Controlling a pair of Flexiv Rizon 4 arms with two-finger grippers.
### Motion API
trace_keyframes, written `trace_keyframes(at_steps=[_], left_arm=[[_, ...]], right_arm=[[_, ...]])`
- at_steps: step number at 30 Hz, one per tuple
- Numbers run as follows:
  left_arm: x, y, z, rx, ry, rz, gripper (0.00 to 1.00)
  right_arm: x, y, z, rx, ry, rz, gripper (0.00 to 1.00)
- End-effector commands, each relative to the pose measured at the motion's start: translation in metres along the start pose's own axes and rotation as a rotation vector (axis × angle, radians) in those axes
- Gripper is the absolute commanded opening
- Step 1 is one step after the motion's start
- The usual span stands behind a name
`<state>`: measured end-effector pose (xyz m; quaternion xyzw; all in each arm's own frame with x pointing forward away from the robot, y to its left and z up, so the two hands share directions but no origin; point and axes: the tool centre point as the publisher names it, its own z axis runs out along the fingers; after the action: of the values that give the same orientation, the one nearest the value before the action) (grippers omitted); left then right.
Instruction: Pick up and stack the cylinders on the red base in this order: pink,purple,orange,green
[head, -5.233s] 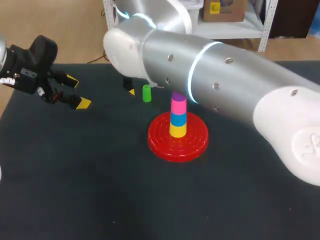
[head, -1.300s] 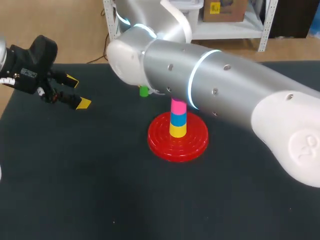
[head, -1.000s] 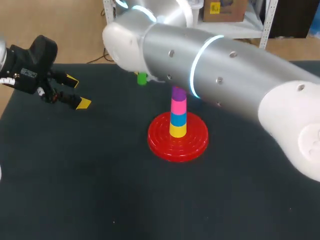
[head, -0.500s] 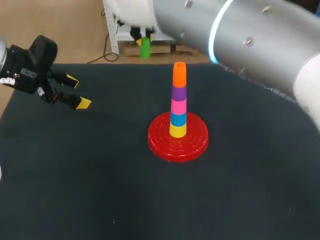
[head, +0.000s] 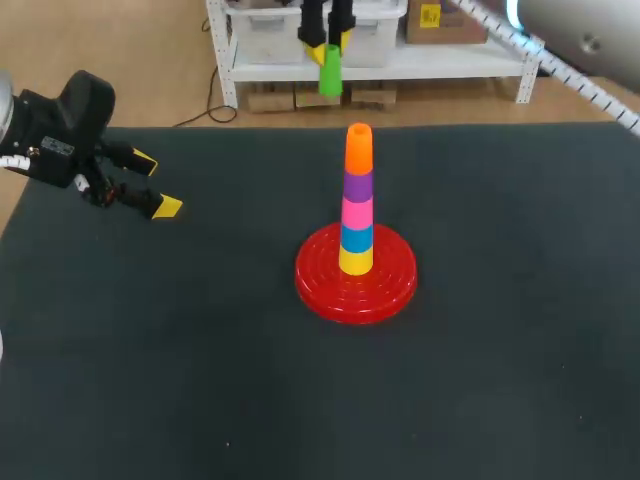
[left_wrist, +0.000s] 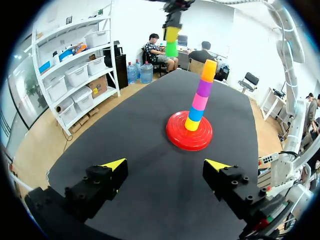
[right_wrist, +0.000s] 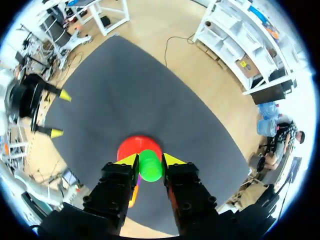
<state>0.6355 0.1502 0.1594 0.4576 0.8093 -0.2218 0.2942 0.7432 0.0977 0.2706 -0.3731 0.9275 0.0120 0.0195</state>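
Right hand (head: 327, 50) up high, green cylinder (head: 330, 76) pinched between its yellow tips.

Right wrist view: both fingers press the green cylinder (right_wrist: 150, 166) from two sides, and the red base (right_wrist: 131, 145) shows beneath it. On the bench (head: 200, 350), the red base (head: 322, 292) carries an upright stack: yellow piece (head: 355, 260), blue piece (head: 356, 238), pink cylinder (head: 357, 213), purple cylinder (head: 358, 186), and orange cylinder (head: 358, 150) on top. Green is not yet on the stack. Left hand (head: 155, 184) is near the bench's left edge, well apart from the base, with fingers spread and nothing between them (left_wrist: 166, 165).
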Motion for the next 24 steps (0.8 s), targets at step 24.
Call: trace_keyframes(at_steps=[24], left_arm=[[0.002, 0.000, 0.000, 0.001, -0.006, 0.003, 1.00]], right_arm=[[0.055, 0.041, -0.028, 0.035, 0.146, -0.061, 0.00]])
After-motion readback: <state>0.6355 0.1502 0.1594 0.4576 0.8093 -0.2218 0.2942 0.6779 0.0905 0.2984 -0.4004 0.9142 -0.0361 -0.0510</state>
